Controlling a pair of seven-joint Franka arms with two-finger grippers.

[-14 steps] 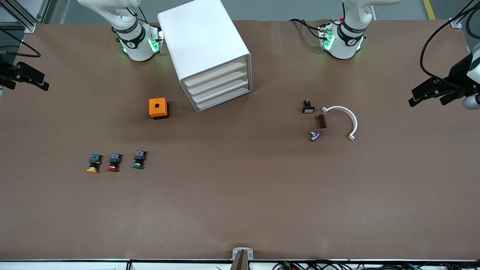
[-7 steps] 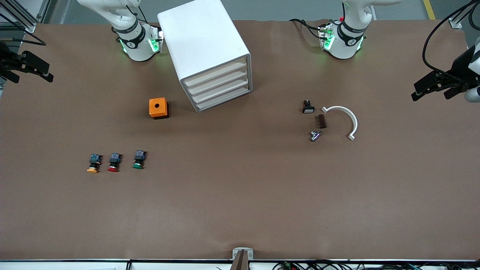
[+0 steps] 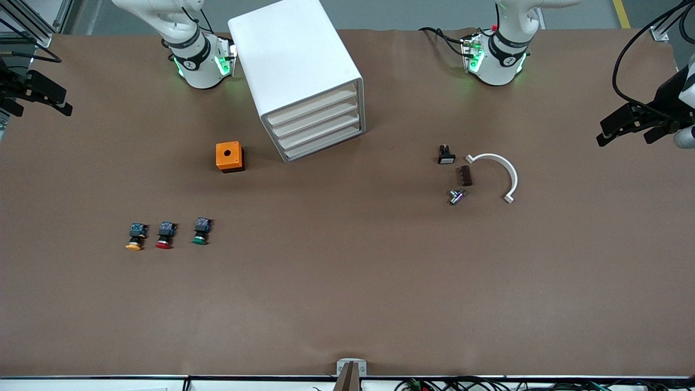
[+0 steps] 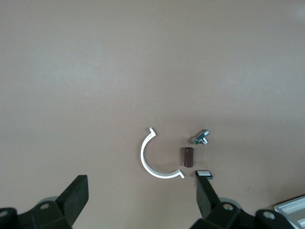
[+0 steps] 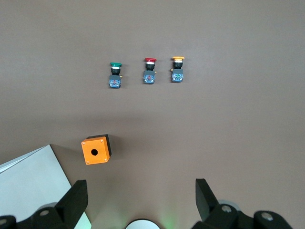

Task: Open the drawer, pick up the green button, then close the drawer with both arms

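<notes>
The white cabinet (image 3: 296, 70) stands between the arm bases, and its corner shows in the right wrist view (image 5: 33, 186). All four drawers are shut, including the lower drawer (image 3: 323, 140). The green-capped button (image 3: 200, 232) lies on the table nearer to the front camera, beside a red-capped (image 3: 165, 235) and a yellow-capped one (image 3: 135, 237). It also shows in the right wrist view (image 5: 115, 75). My right gripper (image 3: 37, 103) (image 5: 140, 191) is open and empty, high over the table's edge at the right arm's end. My left gripper (image 3: 627, 130) (image 4: 141, 191) is open and empty, high over the edge at the left arm's end.
An orange box with a hole (image 3: 228, 156) sits beside the cabinet. Toward the left arm's end lie a white curved clamp (image 3: 502, 171), a small black switch (image 3: 446, 156), a brown block (image 3: 465, 175) and a metal part (image 3: 456, 196).
Both grippers have shifted a little toward the bases' side of the table, the right one more. Nothing on the table has moved.
</notes>
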